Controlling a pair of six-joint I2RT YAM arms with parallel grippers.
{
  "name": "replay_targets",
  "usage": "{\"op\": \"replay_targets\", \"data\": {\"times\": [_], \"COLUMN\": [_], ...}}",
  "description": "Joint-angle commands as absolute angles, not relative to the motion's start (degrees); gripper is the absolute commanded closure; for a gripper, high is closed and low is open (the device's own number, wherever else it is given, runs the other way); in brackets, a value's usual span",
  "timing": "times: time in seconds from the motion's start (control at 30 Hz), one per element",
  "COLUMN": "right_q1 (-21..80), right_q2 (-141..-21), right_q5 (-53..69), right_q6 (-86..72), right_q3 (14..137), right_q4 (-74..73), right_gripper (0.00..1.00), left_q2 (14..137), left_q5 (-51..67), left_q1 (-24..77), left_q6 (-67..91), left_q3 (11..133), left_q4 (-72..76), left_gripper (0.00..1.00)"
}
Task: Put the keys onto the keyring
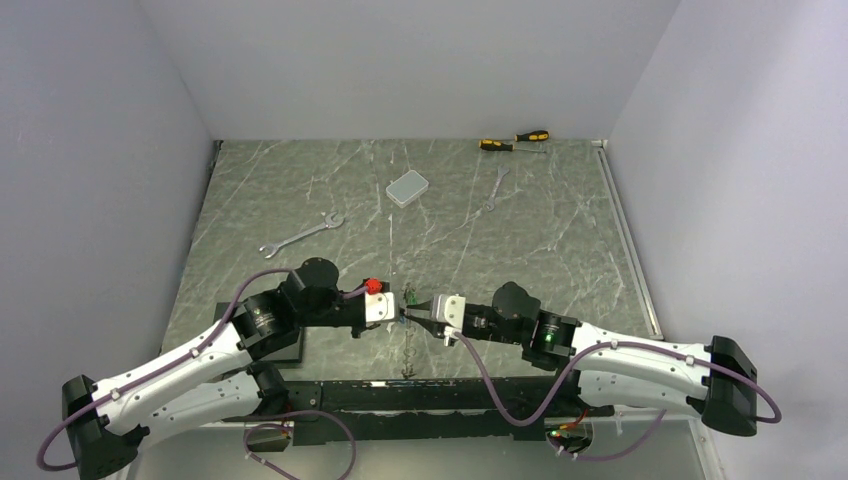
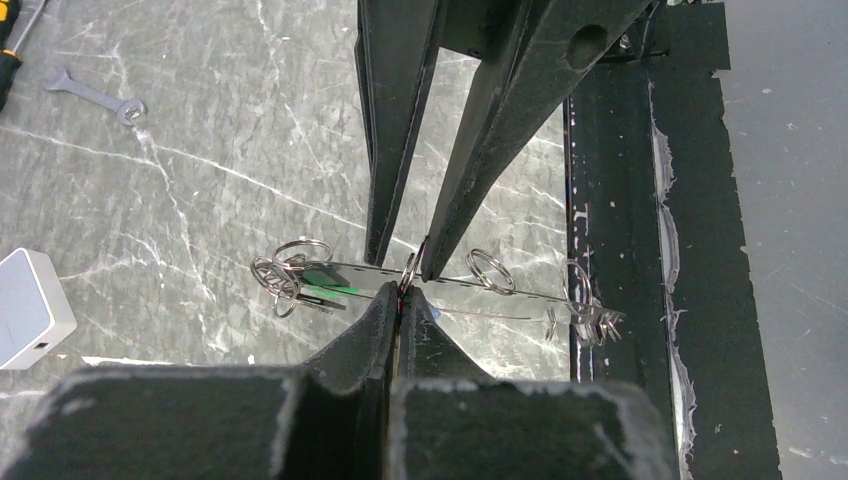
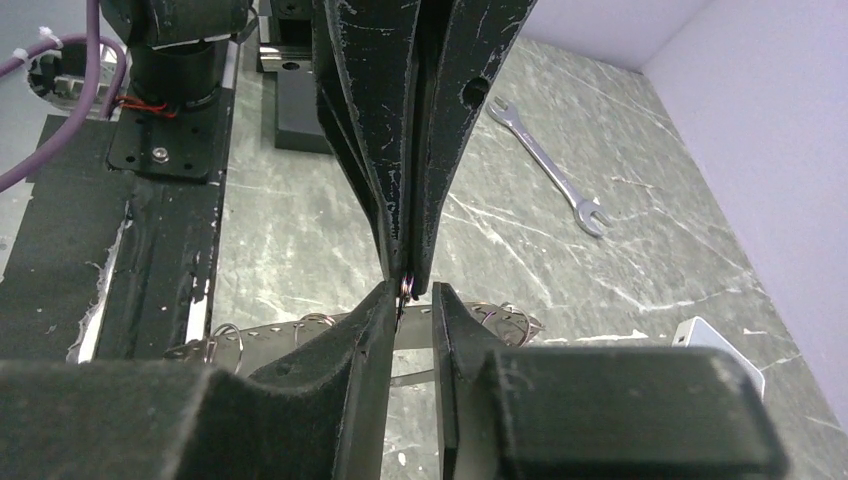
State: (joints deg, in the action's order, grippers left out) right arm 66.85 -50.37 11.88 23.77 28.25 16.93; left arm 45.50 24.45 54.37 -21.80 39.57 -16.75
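The keyring (image 1: 407,355) is a long thin metal loop with several small split rings, lying between the two grippers; it also shows in the left wrist view (image 2: 520,295) and the right wrist view (image 3: 290,335). A green key (image 2: 330,290) sits among a cluster of rings at its far end. My left gripper (image 1: 402,312) (image 2: 405,295) is shut on a small split ring (image 2: 409,272) above the loop. My right gripper (image 1: 420,308) (image 3: 415,300) faces it tip to tip, jaws a little apart, one finger beside that ring. The blue and black keys are not clearly visible.
A grey rounded box (image 1: 407,187) lies at the back middle. One wrench (image 1: 300,235) lies to the left, another (image 1: 495,187) to the right. Two yellow-and-black screwdrivers (image 1: 512,141) lie at the back wall. The black base rail (image 1: 420,395) runs along the near edge.
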Motion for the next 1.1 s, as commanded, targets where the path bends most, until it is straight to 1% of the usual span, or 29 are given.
{"op": "replay_targets", "data": {"times": [0.0,0.27,0.33,0.4,0.6,0.63,0.67,0.73,0.77,0.8,0.9,1.07], "right_q1": [66.9,66.9,66.9,67.0,66.9,67.0,67.0,67.0,67.0,66.9,66.9,66.9], "right_q2": [-51.1,-51.9,-52.1,-52.3,-51.8,-51.3,-50.8,-49.8,-49.4,-48.9,-47.5,-46.1], "right_q5": [10.7,10.0,9.8,9.7,9.2,9.1,9.0,8.8,8.8,8.8,9.8,11.8], "right_q6": [23.2,23.3,23.1,23.1,23.1,23.1,23.1,23.0,23.1,23.1,23.0,22.9], "right_q3": [29.9,30.0,29.9,30.0,29.3,29.0,28.6,27.8,27.5,27.2,26.2,25.8], "right_q4": [21.1,22.2,22.6,22.8,23.4,23.6,24.1,25.0,25.4,25.7,27.0,27.7], "right_gripper": [0.78,0.82,0.88,1.00,1.00,1.00,1.00,1.00,1.00,1.00,1.00,1.00], "left_q2": [45.0,44.8,44.9,45.1,45.0,44.8,44.6,43.8,43.2,42.5,40.5,40.0], "left_q5": [24.9,24.9,24.8,24.8,24.7,24.5,24.3,23.4,23.1,22.8,21.9,22.5], "left_q1": [54.6,54.6,54.6,54.6,54.6,54.6,54.6,54.6,54.6,54.6,54.6,54.5], "left_q6": [-22.9,-22.9,-23.0,-23.1,-24.1,-24.3,-24.5,-24.5,-24.4,-24.4,-24.3,-23.8], "left_q3": [40.5,40.4,40.5,40.6,40.8,40.9,40.9,40.6,40.3,40.0,39.2,38.7], "left_q4": [-14.2,-14.3,-14.5,-14.7,-15.8,-16.2,-16.5,-16.7,-16.6,-16.4,-15.7,-14.8], "left_gripper": [1.00,1.00,1.00,1.00,1.00,0.94,0.86,0.72,0.67,0.63,0.57,0.56]}}
